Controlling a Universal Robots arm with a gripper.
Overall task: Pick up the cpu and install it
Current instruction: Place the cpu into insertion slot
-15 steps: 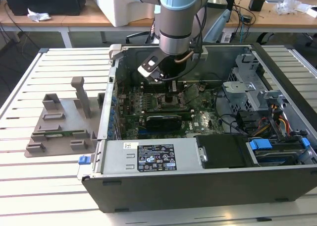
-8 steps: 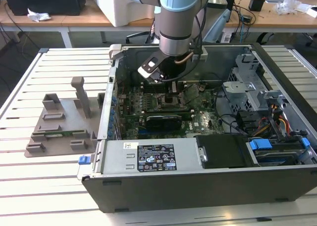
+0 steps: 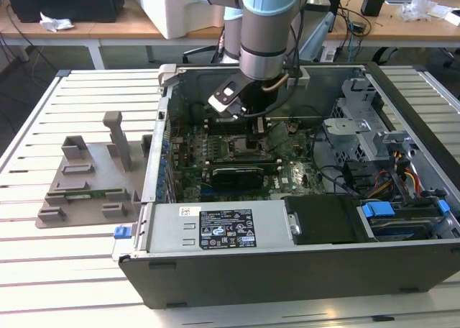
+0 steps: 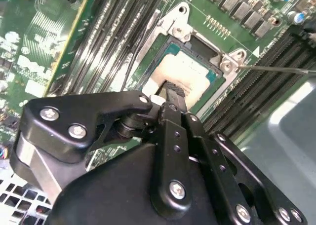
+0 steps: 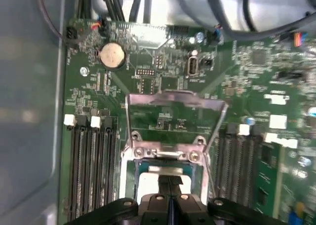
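The cpu [image 4: 191,69] lies flat in the socket of the green motherboard [image 4: 44,42], inside the open computer case [image 3: 287,270]. It is a small square with a pale shiny top and a thin blue-green rim. The socket's metal cover [image 5: 175,104] stands raised. The gripper [image 4: 174,91] has its fingers pressed together, grasping nothing, with the tips at the cpu's top.

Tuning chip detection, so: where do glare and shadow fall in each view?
Second wrist view: the cpu is washed pale by glare. First wrist view: the raised socket frame shines. Exterior view: the case is dim inside, under the arm.
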